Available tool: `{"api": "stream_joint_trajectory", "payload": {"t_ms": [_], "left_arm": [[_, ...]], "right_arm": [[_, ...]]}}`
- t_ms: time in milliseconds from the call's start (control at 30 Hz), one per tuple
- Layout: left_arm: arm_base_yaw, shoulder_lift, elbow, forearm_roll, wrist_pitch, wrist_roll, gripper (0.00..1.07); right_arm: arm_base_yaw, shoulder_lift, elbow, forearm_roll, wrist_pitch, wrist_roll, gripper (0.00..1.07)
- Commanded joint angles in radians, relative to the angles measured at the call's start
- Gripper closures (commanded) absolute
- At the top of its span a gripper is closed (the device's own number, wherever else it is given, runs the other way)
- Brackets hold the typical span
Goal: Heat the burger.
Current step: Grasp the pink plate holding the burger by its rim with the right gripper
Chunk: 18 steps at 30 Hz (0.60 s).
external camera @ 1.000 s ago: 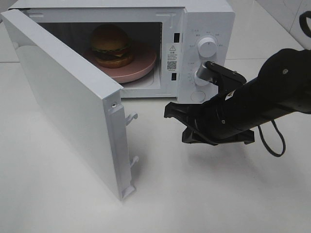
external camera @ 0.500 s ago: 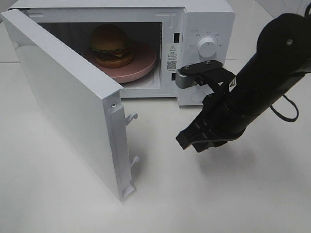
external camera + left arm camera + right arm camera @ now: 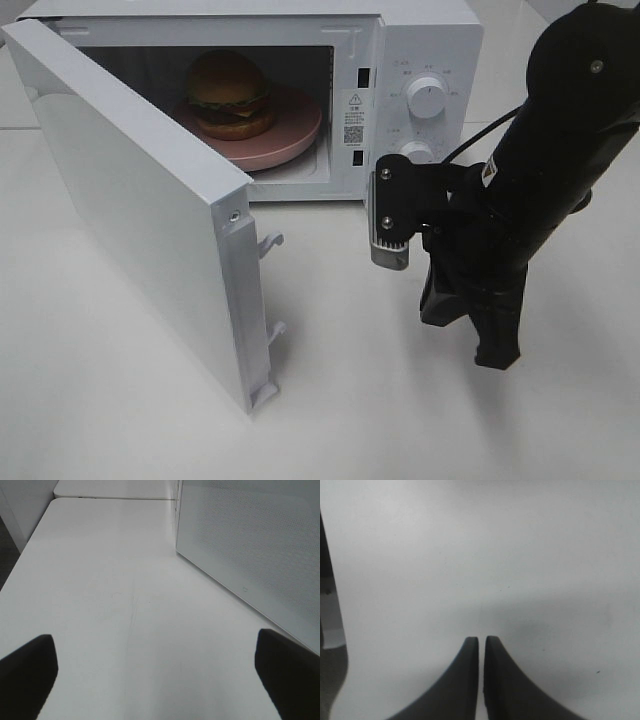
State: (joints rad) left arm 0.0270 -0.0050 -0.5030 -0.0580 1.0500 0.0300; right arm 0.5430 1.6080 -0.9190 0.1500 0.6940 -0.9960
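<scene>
The burger [image 3: 230,93] sits on a round pink plate [image 3: 295,135] inside the white microwave [image 3: 430,40], whose door [image 3: 130,200] stands wide open to the left. In front of the control panel, my right gripper [image 3: 470,335] points down at the table. Its fingers are pressed almost together with nothing between them, as the right wrist view [image 3: 481,639] shows over bare table. My left gripper [image 3: 155,640] is open and empty, high over the table beside the door's outer face [image 3: 250,545]. It does not show in the exterior view.
Two knobs [image 3: 427,97] sit on the microwave's right panel, just behind my right arm. The door's latch hooks [image 3: 270,241] stick out toward the table's middle. White tabletop [image 3: 350,420] spreads in front of the microwave.
My right arm has swung from lying level and pointing left to pointing straight down at the table, shifting slightly right. The burger, plate and door have not moved.
</scene>
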Motion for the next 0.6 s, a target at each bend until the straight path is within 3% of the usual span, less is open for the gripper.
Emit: {"api": "stream_joint_trajectory", "payload": {"t_ms": [33, 333, 400, 467, 500, 567, 600], "left_arm": [[0.002, -0.019, 0.003, -0.004, -0.013, -0.008, 0.06], [0.002, -0.019, 0.003, -0.004, -0.013, -0.008, 0.06], [0.002, -0.019, 0.003, -0.004, -0.013, -0.008, 0.06], [0.002, -0.019, 0.003, -0.004, -0.013, -0.008, 0.06], [0.002, -0.019, 0.003, -0.004, -0.013, -0.008, 0.06], [0.002, -0.019, 0.003, -0.004, -0.013, -0.008, 0.06], [0.002, -0.019, 0.003, -0.004, -0.013, -0.008, 0.06]], "right_arm": [[-0.004, -0.006, -0.007, -0.016, -0.017, -0.207, 0.99], [-0.004, -0.006, -0.007, -0.036, -0.092, -0.446, 0.86], [-0.003, -0.006, -0.007, -0.058, -0.115, -0.463, 0.80], [-0.001, -0.006, -0.007, -0.098, -0.162, -0.464, 0.66], [-0.001, -0.006, -0.007, -0.098, -0.162, -0.464, 0.66], [-0.001, -0.006, -0.007, -0.118, -0.219, -0.463, 0.50], [-0.001, -0.006, -0.007, -0.118, -0.219, -0.463, 0.50]]}}
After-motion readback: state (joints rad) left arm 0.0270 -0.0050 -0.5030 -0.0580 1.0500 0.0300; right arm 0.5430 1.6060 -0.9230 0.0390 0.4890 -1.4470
